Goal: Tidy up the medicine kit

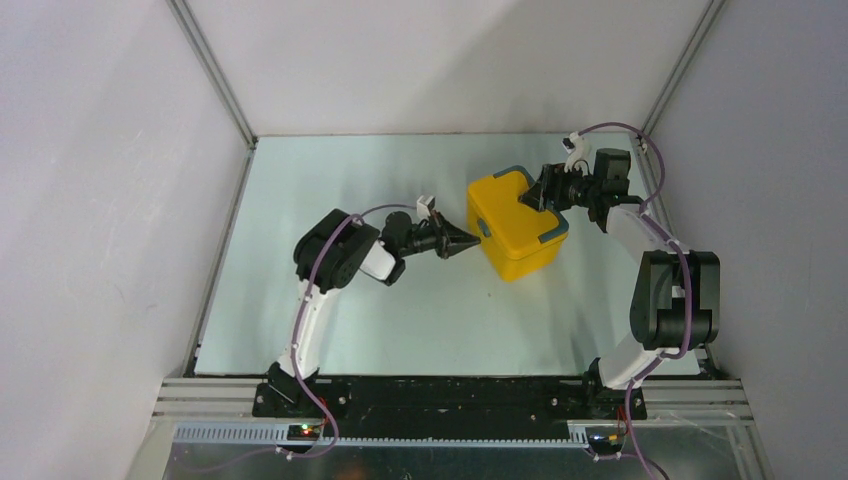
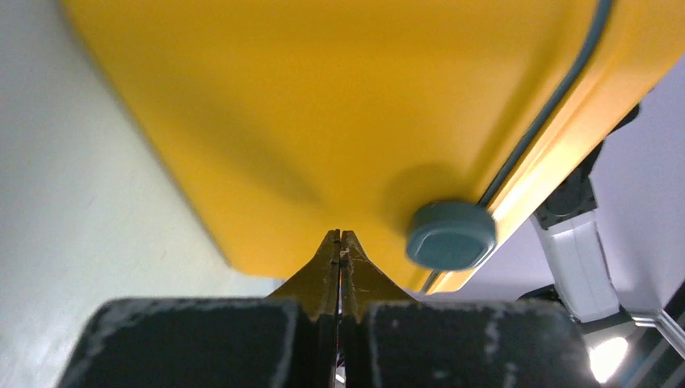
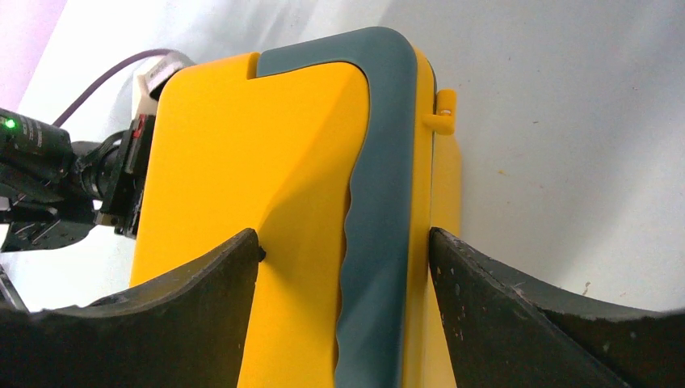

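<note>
The medicine kit (image 1: pixel 515 228) is a yellow case with teal trim, standing lid-shut on the pale table right of centre. My left gripper (image 1: pixel 472 243) is shut with nothing in it, its joined tips (image 2: pixel 340 234) close to the kit's yellow side wall (image 2: pixel 323 105), just left of a round teal knob (image 2: pixel 450 234). My right gripper (image 1: pixel 545 192) is at the kit's far right corner. In the right wrist view its fingers (image 3: pixel 218 275) straddle the kit's edge (image 3: pixel 266 162) and teal handle strip (image 3: pixel 380 202), touching the yellow plastic on both sides.
White enclosure walls and metal frame posts (image 1: pixel 215 75) ring the table (image 1: pixel 400 320). The left arm's wrist (image 3: pixel 73 178) shows beyond the kit in the right wrist view. The right arm's white link (image 2: pixel 577 250) shows past the kit in the left wrist view.
</note>
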You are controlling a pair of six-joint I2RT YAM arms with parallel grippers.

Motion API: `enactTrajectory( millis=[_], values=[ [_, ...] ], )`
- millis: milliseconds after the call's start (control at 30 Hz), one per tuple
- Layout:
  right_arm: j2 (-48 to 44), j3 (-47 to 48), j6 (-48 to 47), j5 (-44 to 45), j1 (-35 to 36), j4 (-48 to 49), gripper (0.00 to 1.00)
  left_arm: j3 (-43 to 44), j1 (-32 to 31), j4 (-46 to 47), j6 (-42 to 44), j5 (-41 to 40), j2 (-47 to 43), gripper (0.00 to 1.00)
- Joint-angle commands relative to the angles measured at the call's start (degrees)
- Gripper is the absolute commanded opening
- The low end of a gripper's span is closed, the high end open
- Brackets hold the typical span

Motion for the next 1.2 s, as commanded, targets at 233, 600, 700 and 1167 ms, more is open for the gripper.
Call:
enactTrajectory(
  millis=[233,600,700,1167],
  values=[
    [1.30,2.20,-1.17,2.32,-4.89,-12.61,0.85,-11.97,5.05,-23.53,28.48,0.07,-24.91,0.14],
    [-9.76,12.35,2.74,19.28,-11.12,-27.84,0.99,-7.63,8.82,-73.87,82.44,-19.04,-50.27,0.62],
    [-13.43,14.32,2.03,20.39,-12.45,-31.09,1.00,-3.42,9.42,-82.76,89.22,-31.29,-52.60,0.71],
    [-25.13,7.82,4.70,29.74,-10.53,-25.99,0.99,0.02,11.36,-88.61,97.69,-52.97,-68.39,1.00]
  ],
)
